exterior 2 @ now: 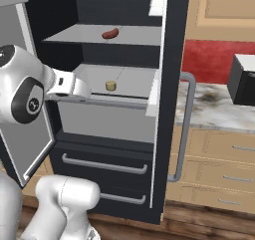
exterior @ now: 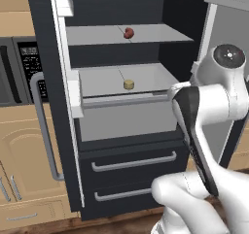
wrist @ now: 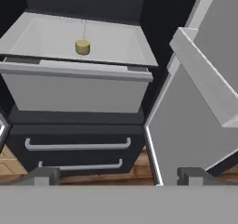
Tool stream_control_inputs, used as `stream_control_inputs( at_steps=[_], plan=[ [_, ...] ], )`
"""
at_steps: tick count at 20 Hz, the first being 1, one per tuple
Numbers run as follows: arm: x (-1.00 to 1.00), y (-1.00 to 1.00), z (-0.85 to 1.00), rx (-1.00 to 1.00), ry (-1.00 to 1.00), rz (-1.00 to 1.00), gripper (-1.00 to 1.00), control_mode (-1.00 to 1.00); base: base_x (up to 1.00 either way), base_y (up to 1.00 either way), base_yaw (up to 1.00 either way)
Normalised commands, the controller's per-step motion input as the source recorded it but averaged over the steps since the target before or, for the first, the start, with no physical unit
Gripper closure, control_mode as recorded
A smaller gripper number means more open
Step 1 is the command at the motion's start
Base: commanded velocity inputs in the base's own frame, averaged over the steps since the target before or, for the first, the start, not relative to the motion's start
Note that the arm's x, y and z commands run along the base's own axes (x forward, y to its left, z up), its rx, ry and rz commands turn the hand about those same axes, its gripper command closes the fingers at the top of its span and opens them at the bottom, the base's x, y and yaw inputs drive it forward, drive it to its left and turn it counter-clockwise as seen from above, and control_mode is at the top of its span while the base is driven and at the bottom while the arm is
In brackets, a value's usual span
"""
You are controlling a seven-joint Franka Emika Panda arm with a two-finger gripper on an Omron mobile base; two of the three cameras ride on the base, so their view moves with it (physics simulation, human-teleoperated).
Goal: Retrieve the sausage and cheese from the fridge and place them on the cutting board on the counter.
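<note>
Hand view shows you the tool (wrist: 119, 175) with its jaws spread wide, holding nothing, low before the open fridge (wrist: 83, 125). Your cheese (wrist: 82, 47) sits well ahead on the lower shelf; the sausage (exterior: 128, 32) lies on the shelf above.

One sausage (exterior: 128, 32), one cheese (exterior: 129, 84), one fridge (exterior: 53, 131) with two lower drawers (exterior: 133, 162).

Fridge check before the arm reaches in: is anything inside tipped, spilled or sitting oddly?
Nothing stands out. The sausage lies on the upper shelf and the cheese sits upright on the shelf below, both apart from the walls. No spill shows. The fridge doors stand open.
</note>
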Motion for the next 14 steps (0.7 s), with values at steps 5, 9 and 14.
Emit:
stream_control_inputs(
  at_steps=[5,9,14],
  plan=[
    [-0.15,0.0,0.0,0.01,-0.26,0.04,-1.0,-1.0,0.0,0.0,0.0],
    [-0.03,0.0,0.05,0.0,-0.08,0.07,-1.0,-1.0,0.0,0.0,0.0],
    [-0.11,-0.04,0.15,0.0,-0.01,0.12,-1.0,-1.0,0.0,0.0,0.0]
  ],
)
